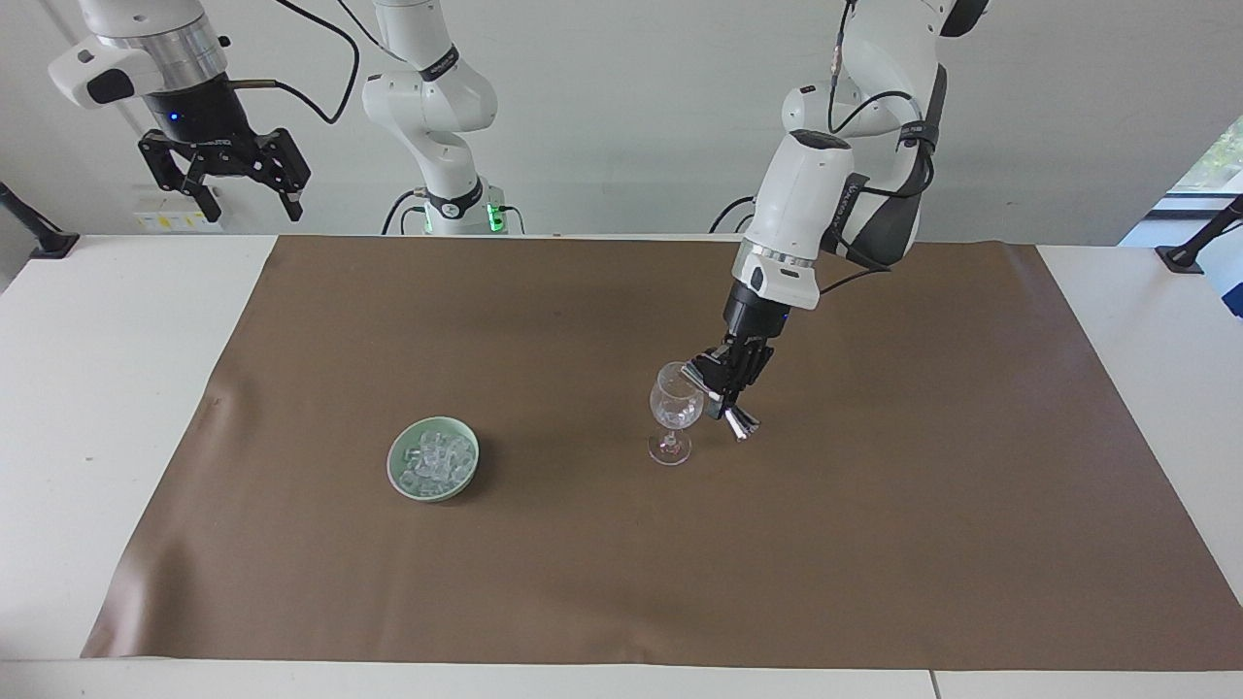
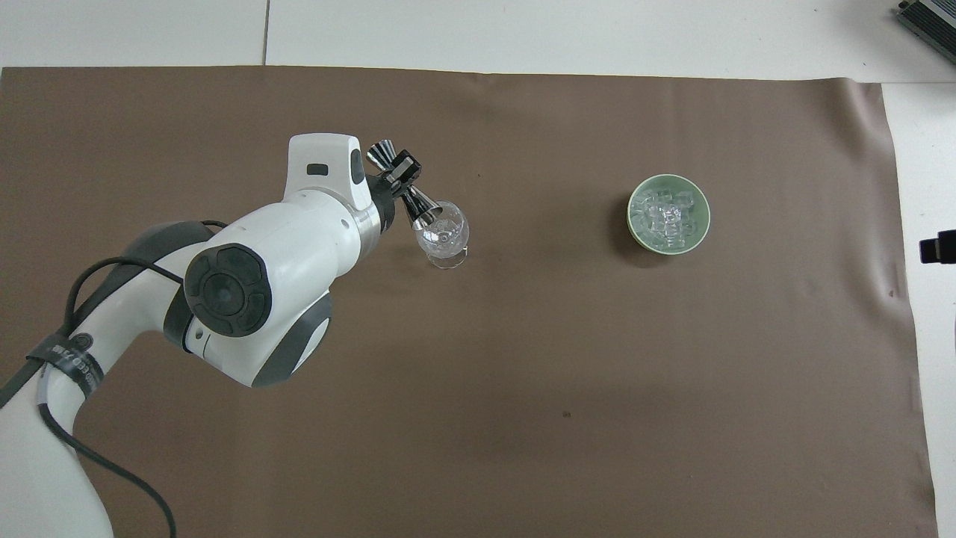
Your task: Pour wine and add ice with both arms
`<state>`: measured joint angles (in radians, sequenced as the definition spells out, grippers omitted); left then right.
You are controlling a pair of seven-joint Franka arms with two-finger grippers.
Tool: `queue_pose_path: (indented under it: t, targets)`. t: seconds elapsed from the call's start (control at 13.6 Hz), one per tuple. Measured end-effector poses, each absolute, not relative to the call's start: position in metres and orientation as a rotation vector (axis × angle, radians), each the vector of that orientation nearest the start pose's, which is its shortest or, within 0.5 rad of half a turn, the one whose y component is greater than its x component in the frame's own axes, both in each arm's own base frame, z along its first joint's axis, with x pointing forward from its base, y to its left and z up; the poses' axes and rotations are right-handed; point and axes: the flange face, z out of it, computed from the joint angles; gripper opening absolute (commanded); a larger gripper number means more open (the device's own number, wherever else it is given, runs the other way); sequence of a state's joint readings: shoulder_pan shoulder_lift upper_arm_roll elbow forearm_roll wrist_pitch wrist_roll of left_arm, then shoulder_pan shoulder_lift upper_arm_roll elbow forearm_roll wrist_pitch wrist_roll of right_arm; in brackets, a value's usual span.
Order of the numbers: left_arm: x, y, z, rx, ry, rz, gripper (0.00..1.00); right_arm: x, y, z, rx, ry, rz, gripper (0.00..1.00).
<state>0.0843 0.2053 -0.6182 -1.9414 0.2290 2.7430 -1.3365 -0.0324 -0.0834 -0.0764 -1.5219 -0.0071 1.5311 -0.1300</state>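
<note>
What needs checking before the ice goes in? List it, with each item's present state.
1. Left gripper shut on the shiny metal double-cone jigger: ok.
2. Jigger tipped over the rim of the clear stemmed wine glass: ok.
3. Glass upright on the brown mat: ok.
4. Wine in the glass: cannot tell.
5. Clear ice cubes heaped in the pale green round bowl, toward the right arm's end: ok.
6. Right gripper open, waiting raised, off the mat: ok.

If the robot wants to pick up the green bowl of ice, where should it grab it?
Probably the rim of the green bowl, from straight above. It is wide and shallow, so one finger goes outside the wall and one just inside, beside the ice. The open right gripper waits at that end.
</note>
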Motion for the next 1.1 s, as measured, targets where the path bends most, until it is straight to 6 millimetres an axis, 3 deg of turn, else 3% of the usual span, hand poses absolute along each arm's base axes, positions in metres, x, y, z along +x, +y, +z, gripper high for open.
queue_pose_path:
  t: [1.1]
  targets:
    - [0.5621,-0.3134,0.4743,-3.348,-1.155,-0.775,0.0,0.5198,-0.0597,0.6887,-3.15,-0.032,-0.144,1.0]
